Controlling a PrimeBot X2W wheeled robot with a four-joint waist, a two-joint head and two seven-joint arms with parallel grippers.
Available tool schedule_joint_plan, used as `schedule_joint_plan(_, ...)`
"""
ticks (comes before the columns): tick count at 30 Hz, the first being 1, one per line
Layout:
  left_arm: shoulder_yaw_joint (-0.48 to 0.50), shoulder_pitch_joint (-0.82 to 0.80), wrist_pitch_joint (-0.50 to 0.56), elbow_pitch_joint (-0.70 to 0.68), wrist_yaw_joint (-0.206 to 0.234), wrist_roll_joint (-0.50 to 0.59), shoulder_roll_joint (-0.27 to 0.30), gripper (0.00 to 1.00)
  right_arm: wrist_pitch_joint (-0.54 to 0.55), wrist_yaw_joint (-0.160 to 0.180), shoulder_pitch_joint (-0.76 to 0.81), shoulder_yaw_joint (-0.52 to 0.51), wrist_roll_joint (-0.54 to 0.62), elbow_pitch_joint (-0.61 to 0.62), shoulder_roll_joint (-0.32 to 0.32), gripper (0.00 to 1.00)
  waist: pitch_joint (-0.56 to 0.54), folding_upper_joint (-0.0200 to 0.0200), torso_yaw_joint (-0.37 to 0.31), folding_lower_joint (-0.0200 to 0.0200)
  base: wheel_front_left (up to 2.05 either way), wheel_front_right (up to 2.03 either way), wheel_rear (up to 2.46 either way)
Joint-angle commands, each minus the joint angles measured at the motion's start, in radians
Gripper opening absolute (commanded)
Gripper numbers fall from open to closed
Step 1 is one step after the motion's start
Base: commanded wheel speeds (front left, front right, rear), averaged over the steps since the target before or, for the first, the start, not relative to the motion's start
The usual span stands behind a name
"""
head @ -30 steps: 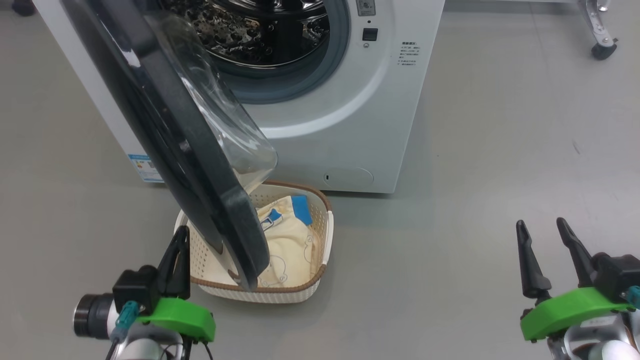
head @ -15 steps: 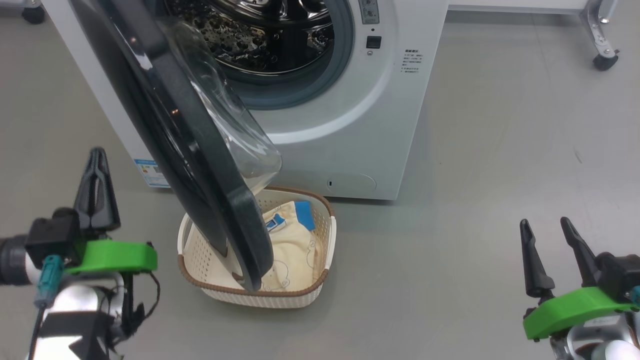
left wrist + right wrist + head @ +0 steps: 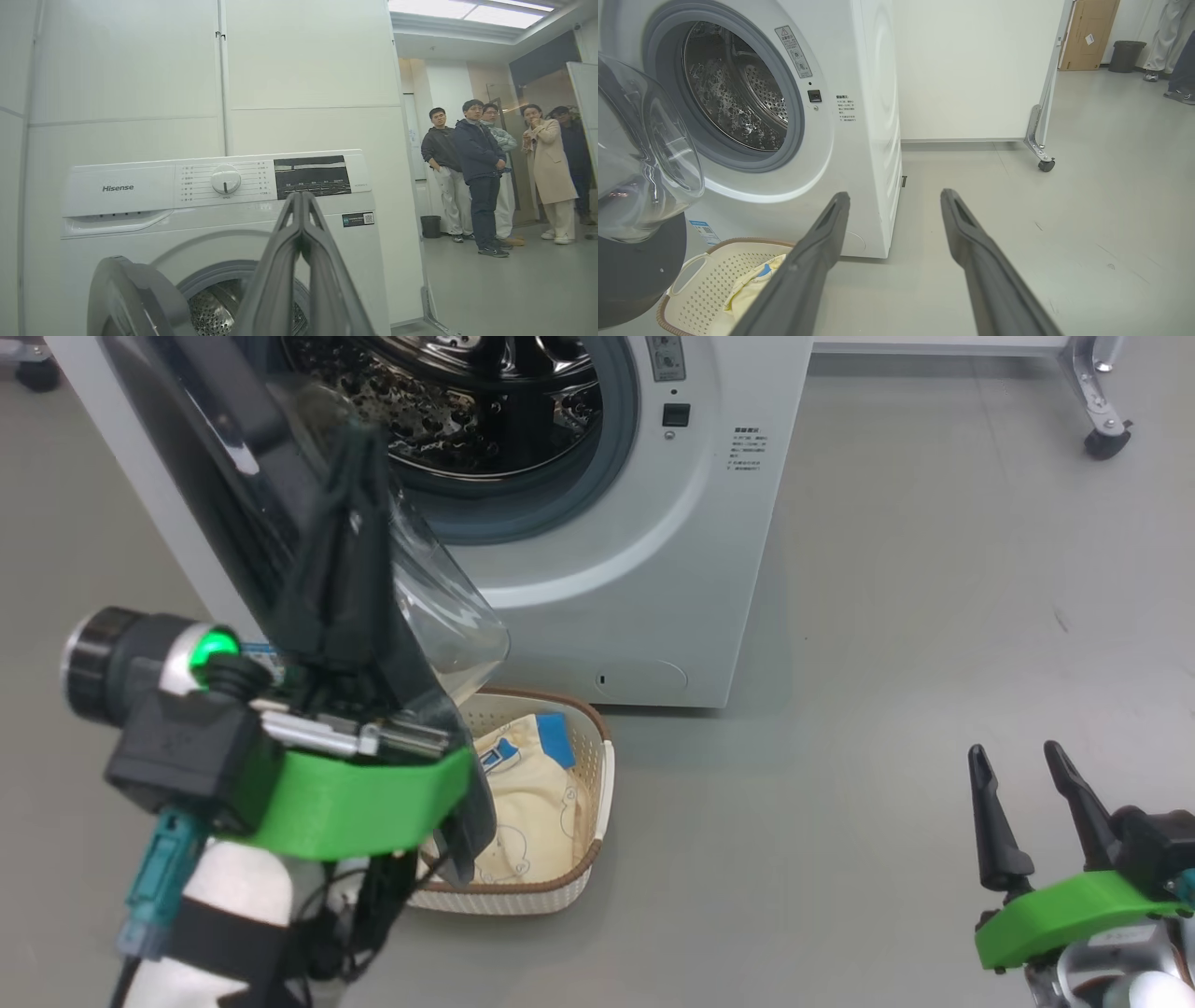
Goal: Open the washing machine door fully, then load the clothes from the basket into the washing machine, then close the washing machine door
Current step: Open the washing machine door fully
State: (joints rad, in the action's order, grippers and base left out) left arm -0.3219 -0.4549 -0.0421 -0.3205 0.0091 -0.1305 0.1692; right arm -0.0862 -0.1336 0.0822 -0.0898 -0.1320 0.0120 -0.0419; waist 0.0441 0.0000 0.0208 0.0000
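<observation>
The left gripper is hovering pinched shut and empty, with the washing machine door just to its left. It should be pushing that door leftward, steadily, near its edge.

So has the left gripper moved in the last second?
Yes. The left gripper rose from beside the basket to high in front of the washing machine door.
</observation>
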Motion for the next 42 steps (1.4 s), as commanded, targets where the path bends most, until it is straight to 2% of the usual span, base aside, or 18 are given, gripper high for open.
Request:
schedule_joint_plan(1, 0.009, -0.042, 0.023, -0.044, -0.009, -0.015, 0.001, 0.00, 0.000, 0.003, -0.013, 0.023, -0.002, 0.040, -0.008, 1.00, 0.002, 0.0000, -0.004, 0.0000, 0.00, 0.00, 0.00)
schedule_joint_plan(5, -0.089, -0.002, 0.096, -0.071, -0.039, -0.059, -0.038, 0.00, -0.001, 0.003, -0.015, 0.027, -0.004, 0.038, -0.008, 1.00, 0.009, 0.0000, -0.012, 0.0000, 0.00, 0.00, 0.00)
schedule_joint_plan(8, -0.140, 0.039, 0.123, -0.080, -0.044, -0.096, -0.059, 0.00, -0.002, 0.003, -0.018, 0.025, -0.003, 0.034, -0.008, 1.00, 0.015, 0.0000, -0.016, 0.0000, 0.00, 0.00, 0.00)
schedule_joint_plan(16, -0.208, 0.148, 0.141, -0.046, -0.018, -0.150, -0.082, 0.00, -0.008, 0.003, -0.020, 0.022, -0.008, 0.023, -0.008, 1.00, 0.025, 0.0000, -0.015, 0.0000, 0.00, 0.00, 0.00)
schedule_joint_plan(26, -0.178, 0.215, 0.107, 0.097, 0.025, -0.168, -0.073, 0.00, -0.006, 0.003, -0.030, 0.025, -0.003, 0.018, -0.008, 1.00, 0.035, 0.0000, -0.012, 0.0000, 0.00, 0.00, 0.00)
schedule_joint_plan(42, -0.088, 0.205, 0.029, 0.298, 0.067, -0.198, -0.057, 0.00, -0.006, 0.003, -0.029, 0.025, -0.006, 0.013, -0.008, 1.00, 0.033, 0.0000, -0.021, 0.0000, 0.00, 0.00, 0.00)
